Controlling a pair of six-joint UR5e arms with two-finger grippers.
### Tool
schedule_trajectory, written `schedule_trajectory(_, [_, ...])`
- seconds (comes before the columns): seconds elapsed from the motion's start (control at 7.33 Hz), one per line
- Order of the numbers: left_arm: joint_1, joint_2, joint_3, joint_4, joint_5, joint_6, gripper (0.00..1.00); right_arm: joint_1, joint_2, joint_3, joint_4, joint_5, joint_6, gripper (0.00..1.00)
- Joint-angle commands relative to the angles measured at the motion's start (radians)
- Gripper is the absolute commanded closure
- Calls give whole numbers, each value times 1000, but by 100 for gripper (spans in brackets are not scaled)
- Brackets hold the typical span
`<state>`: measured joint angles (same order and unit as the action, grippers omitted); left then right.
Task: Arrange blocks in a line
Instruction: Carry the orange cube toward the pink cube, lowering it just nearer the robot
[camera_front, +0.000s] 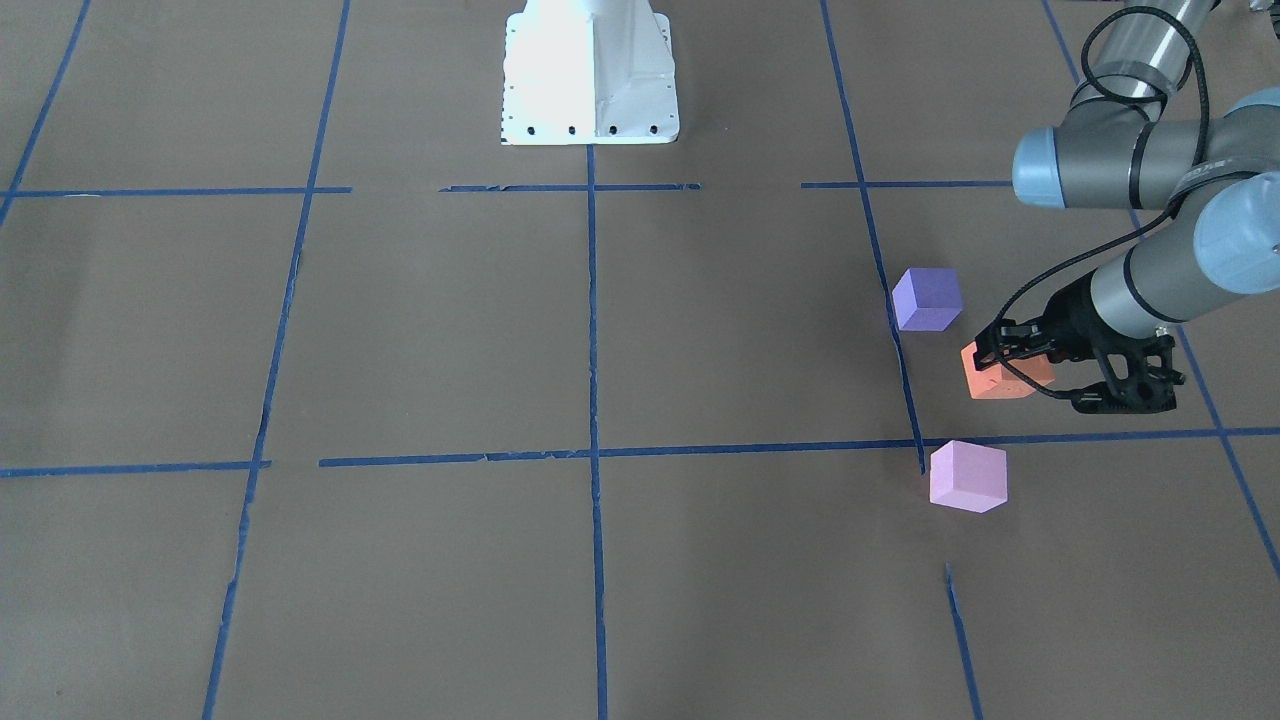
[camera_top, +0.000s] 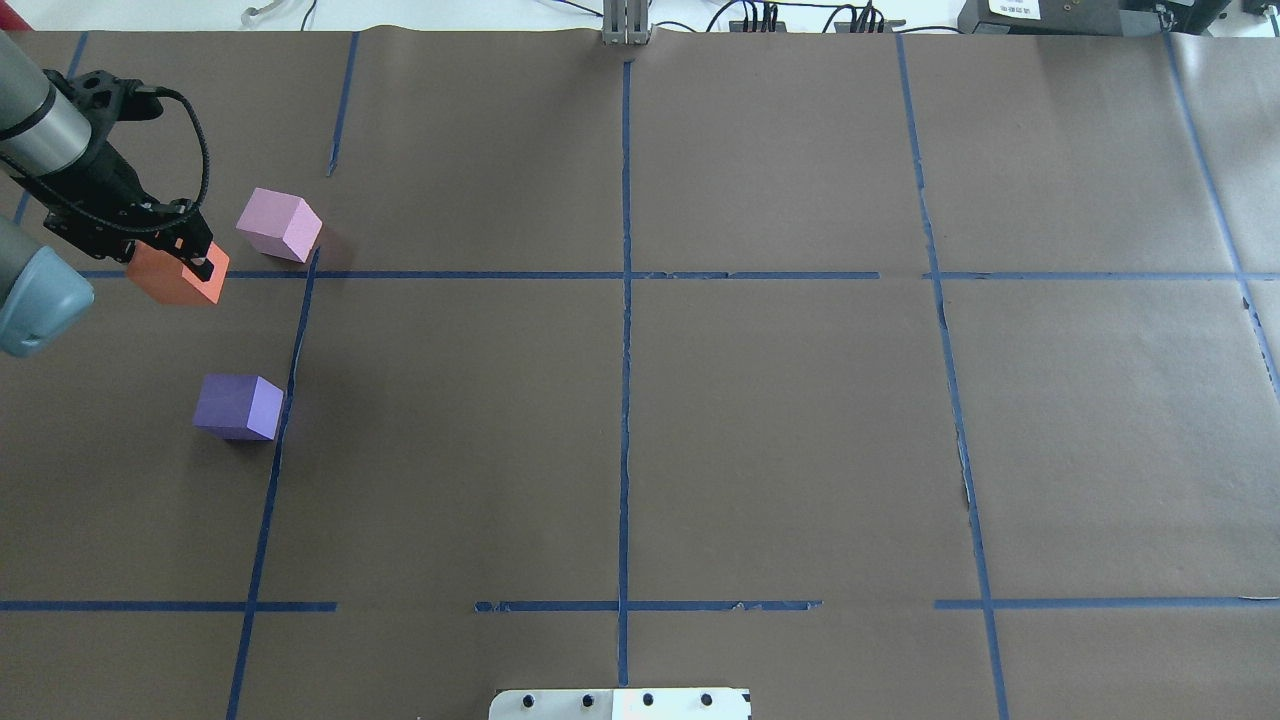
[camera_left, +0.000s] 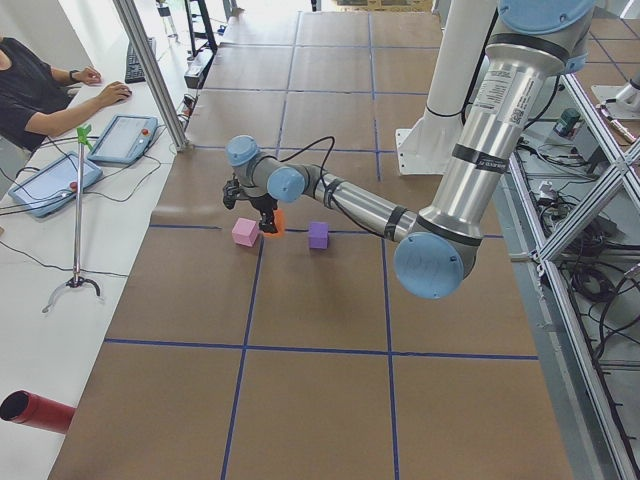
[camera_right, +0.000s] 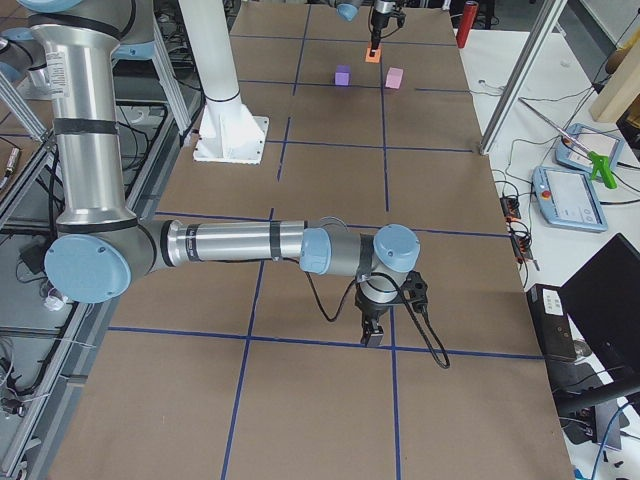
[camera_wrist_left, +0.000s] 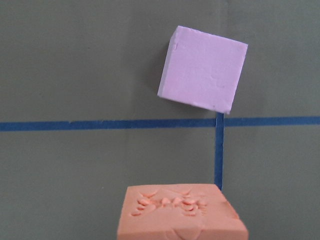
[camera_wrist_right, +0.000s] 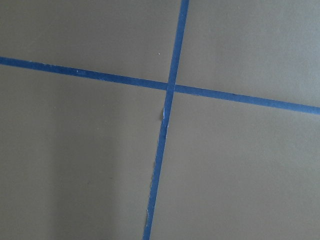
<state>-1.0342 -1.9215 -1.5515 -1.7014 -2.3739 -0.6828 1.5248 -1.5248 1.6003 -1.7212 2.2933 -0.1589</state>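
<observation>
Left tool: the left tool (camera_top: 186, 264) is clamped on the orange block (camera_top: 158, 283), at the counter's (camera_top: 780, 430) far left edge in the overhead view.
Hidden on that block: black fingers (camera_top: 203, 262) cover its upper corner from overhead, and in the front-facing view the tool's body covers its right side. The block is held well off the counter.
Left wrist view: the orange block is cut off by the bottom edge. Only here do the small dents on its top face show. The tool's own fingers are out of this picture.
Pink block: the pink block (camera_top: 280, 225) sits apart from the orange one, on the side farther from the robot. It is turned askew to the blue tape lines (camera_top: 625, 275), with one corner at a tape crossing.
Violet-blue block: the violet-blue block (camera_top: 238, 405) lies nearer the robot, beside a tape line and well apart from the pink one. It shows in neither wrist view.
Row: the orange block lies between the other two but is offset outward, toward the arm.
Right tool: the right tool (camera_right: 373, 336) shows only in the right side view, well above the counter and far from the blocks. Whether it is apart or together cannot be told.
Right wrist view: it shows only bare counter and a tape crossing.
</observation>
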Motion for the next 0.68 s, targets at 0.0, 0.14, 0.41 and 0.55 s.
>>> schedule_trajectory(0.0, [63,-11,40,-66,7,-57,94,0,0,0,0,0,1,0])
schedule_trajectory(0.14, [68,-11,44,-76,7,-55,94,0,0,0,0,0,1,0])
schedule_trajectory(0.41, [69,-5,80,-116,9,-49,94,0,0,0,0,0,-1,0])
schedule_trajectory(0.55, [69,-2,103,-144,9,-50,94,0,0,0,0,0,-1,0])
